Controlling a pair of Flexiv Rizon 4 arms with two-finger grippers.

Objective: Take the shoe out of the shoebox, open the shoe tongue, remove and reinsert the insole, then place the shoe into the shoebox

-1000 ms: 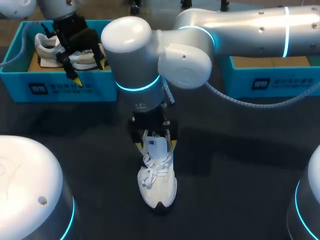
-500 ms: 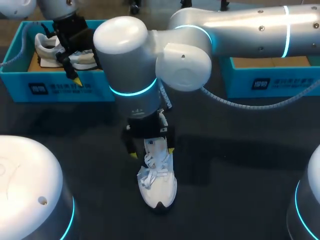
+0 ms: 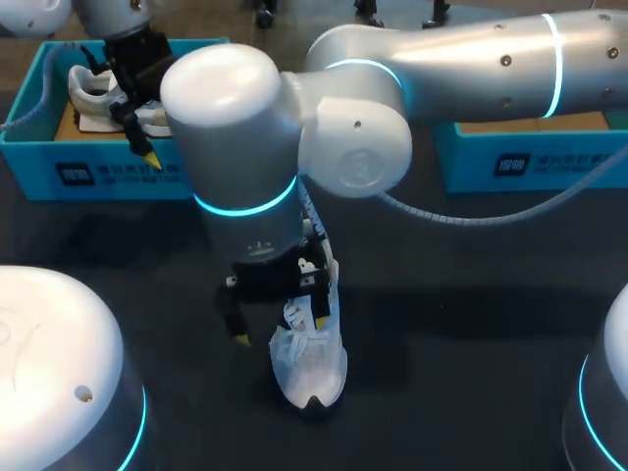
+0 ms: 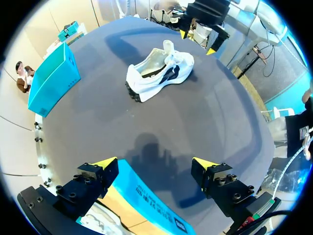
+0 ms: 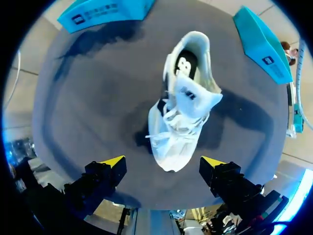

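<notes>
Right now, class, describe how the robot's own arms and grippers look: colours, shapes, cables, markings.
The right arm and left arm are smooth, silver-grey and rounded. The right one bears glowing cyan rings and a ribbed grey cable. The left gripper and right gripper are black, blocky, screw-studded, with yellow tips.

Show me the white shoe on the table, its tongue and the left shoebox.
white shoe (image 5: 168, 154): right wrist view, toe.
tongue (image 5: 195, 98): right wrist view, its middle.
left shoebox (image 3: 29, 169): head view, front wall.
</notes>
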